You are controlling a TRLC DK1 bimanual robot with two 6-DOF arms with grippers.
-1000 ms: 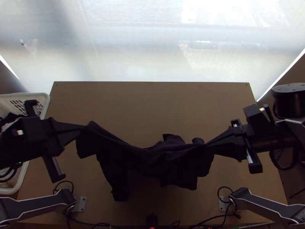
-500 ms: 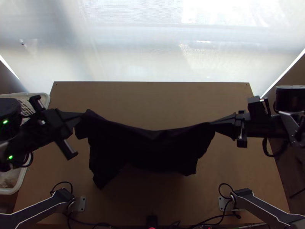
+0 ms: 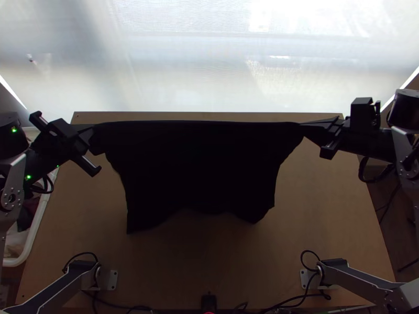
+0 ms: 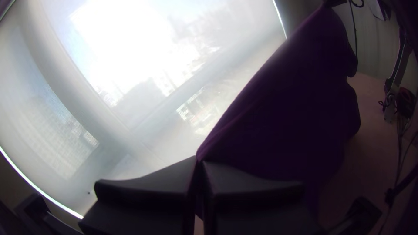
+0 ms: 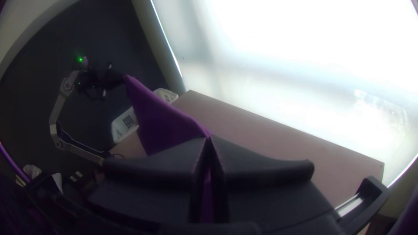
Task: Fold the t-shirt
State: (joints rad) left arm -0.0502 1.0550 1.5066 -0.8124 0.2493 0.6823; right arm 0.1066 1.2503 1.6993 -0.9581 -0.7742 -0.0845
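Note:
In the top view the dark t-shirt (image 3: 201, 167) hangs stretched between the two grippers, its upper edge nearly straight and its lower part hanging toward the near side. My left gripper (image 3: 94, 126) is shut on its left upper corner, and my right gripper (image 3: 301, 124) is shut on the right upper corner. The left wrist view has the left gripper (image 4: 199, 162) pinching the purple-looking t-shirt (image 4: 287, 109) at the tips. Cloth also runs from between the fingertips of the right gripper (image 5: 209, 138) in the right wrist view, where the t-shirt (image 5: 161, 119) slants away toward the other arm.
The wooden table (image 3: 314, 225) extends below and around the cloth. A white basket (image 3: 32, 242) with things in it stands at the table's left side. Cables and a small black device (image 3: 209, 302) lie at the near edge, beside the arms' bases.
Both grippers have moved up the picture toward the table's far edge, carrying the t-shirt. The cloth, bunched and sagging earlier, is now pulled taut along its upper edge.

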